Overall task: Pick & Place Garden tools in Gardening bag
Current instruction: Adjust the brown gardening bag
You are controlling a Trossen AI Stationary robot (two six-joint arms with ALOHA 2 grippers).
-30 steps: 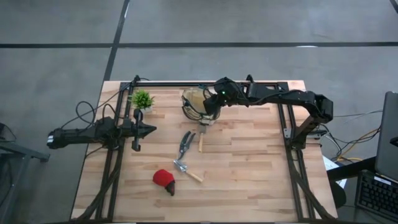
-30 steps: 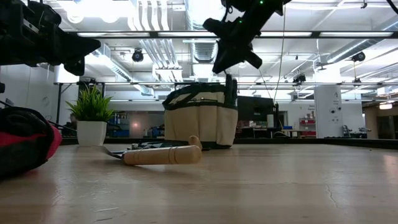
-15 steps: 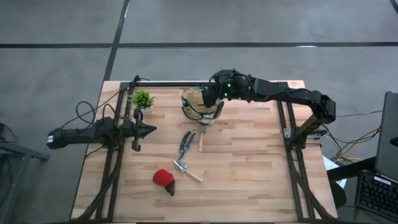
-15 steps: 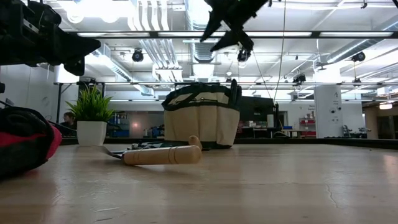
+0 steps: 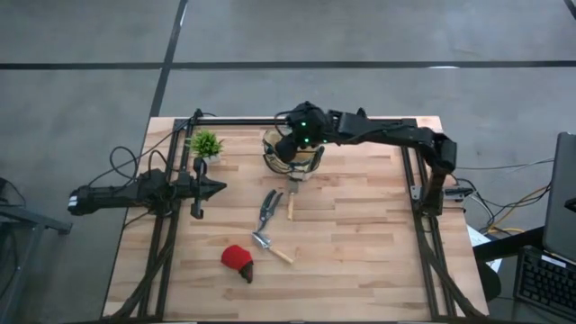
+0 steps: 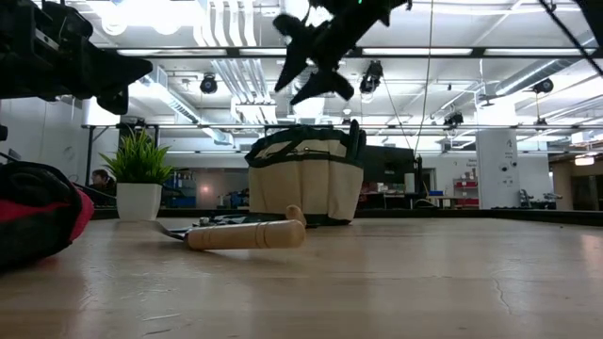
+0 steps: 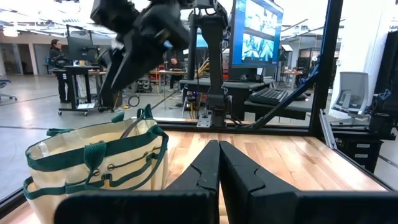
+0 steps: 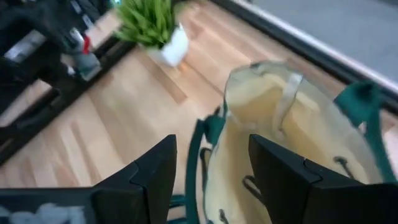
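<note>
The right claw [image 6: 306,58] hangs wide and empty above the gardening bag [image 6: 304,177]; no writing is legible.

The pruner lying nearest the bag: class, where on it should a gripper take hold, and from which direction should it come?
Probably across the paired handles of the pruner, coming straight down from above. It lies flat on the table, handles toward the bag, jaws toward the trowel. The handles are its longest, most even part, and a wooden handle close alongside favours a narrow vertical approach. The open right gripper hovers nearby.
</note>
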